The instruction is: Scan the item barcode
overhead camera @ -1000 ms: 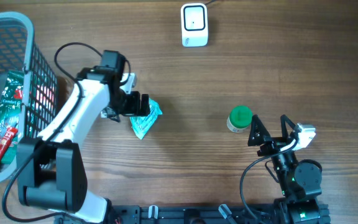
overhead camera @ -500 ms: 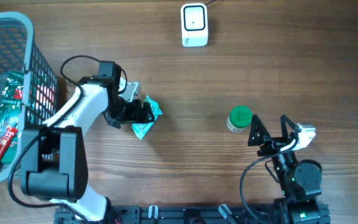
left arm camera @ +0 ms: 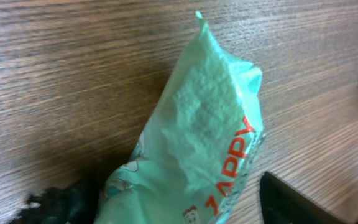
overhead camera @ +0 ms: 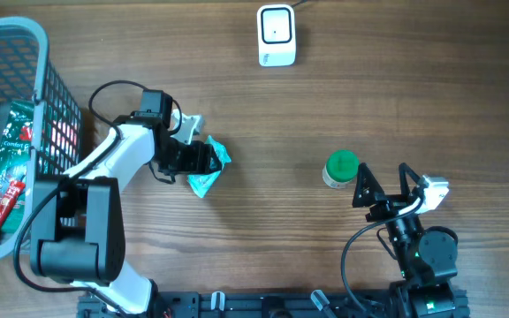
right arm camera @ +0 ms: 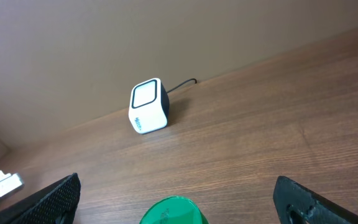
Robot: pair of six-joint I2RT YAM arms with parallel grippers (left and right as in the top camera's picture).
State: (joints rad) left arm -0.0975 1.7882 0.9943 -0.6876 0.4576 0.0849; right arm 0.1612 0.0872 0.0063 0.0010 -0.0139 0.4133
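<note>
You are working over a brown wooden table (overhead camera: 325, 106), and the white scanner (overhead camera: 277, 35) at its far edge serves as your marker for everything else.

Far to the left of the scanner, at the table's edge, sits a grey mesh basket (overhead camera: 25, 35) with several packets (overhead camera: 7, 141) inside, green and red among them.

Between the basket and the scanner, and nearer to you than the scanner, your left arm (overhead camera: 117, 159) reaches across with its left gripper (overhead camera: 208, 159) set over the teal packet (overhead camera: 203, 184). This packet is the item to be scanned. It lies flat on the wood, well apart from the scanner, to its left and closer to you. In the left wrist view the crinkled packet (left arm camera: 204, 124) shows red lettering and sits between the two dark fingers (left arm camera: 291, 202). The jaws stand partly apart, one on each side of it. You cannot tell whether they press the packet or only straddle it.

The scanner has its window facing up in the overhead view, and a thin cable (right arm camera: 182, 84) runs off behind it.

To the right of the scanner and nearer to you stands a jar with a green lid (overhead camera: 341, 166). Just beside the jar is your right gripper (overhead camera: 384, 181), jaws spread wide and holding nothing, pointing toward the scanner.
</note>
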